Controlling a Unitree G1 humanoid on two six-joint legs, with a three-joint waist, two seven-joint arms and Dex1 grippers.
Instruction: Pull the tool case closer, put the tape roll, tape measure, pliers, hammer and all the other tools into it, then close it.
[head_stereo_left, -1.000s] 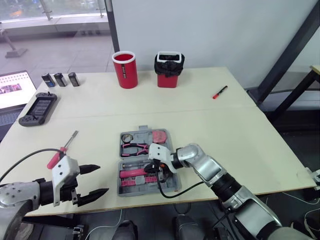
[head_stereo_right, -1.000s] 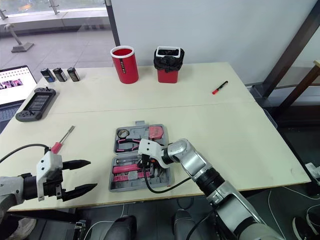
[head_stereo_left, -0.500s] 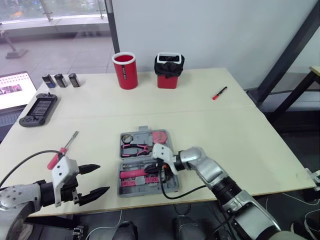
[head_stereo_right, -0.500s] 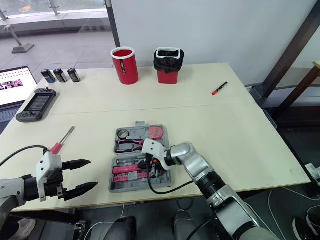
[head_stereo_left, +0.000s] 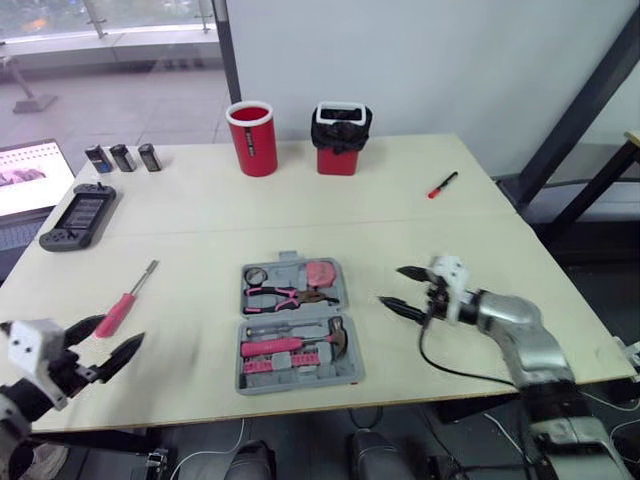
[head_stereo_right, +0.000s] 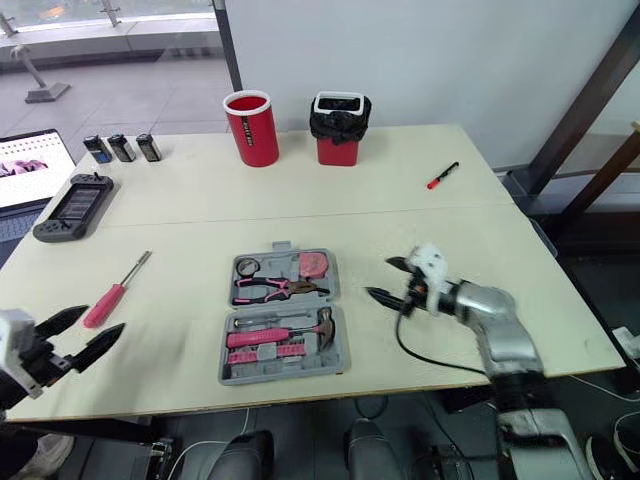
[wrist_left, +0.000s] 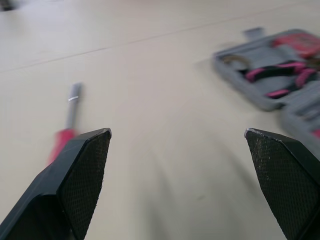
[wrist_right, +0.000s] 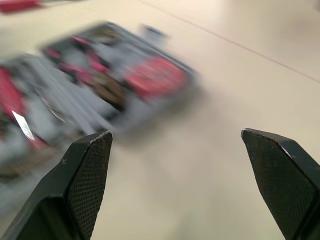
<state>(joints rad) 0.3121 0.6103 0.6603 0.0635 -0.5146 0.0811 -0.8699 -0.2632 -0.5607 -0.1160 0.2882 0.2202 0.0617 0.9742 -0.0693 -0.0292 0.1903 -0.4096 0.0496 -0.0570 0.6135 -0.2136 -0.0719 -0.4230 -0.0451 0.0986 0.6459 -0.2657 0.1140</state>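
Black fingers on both grippers are spread wide, with nothing held between them. The right gripper (head_stereo_left: 402, 288) hangs over the bare table (head_stereo_left: 480, 250). Its tips aim at the open tool case (head_stereo_left: 350, 362), close to its side edge but not touching. The left gripper (head_stereo_left: 108, 340) has the screwdriver (head_stereo_left: 125, 303) lying just ahead of its tips. In the left wrist view the red handle slips behind one finger (wrist_left: 75, 170), and I can't tell if they touch.

Count, going out from the fingers: one screwdriver loose on the table, and one case. Inside the case are one pliers (head_stereo_left: 275, 296), one hammer (head_stereo_left: 300, 343), one pink tape measure (head_stereo_left: 320, 272) and one small ring, probably the tape roll (head_stereo_left: 255, 276). Far beyond the tips are one red marker (head_stereo_left: 440, 185), one red cup (head_stereo_left: 252, 138), one black-lined bin (head_stereo_left: 340, 138), three small dark blocks (head_stereo_left: 122, 158) and one handheld console (head_stereo_left: 78, 215).
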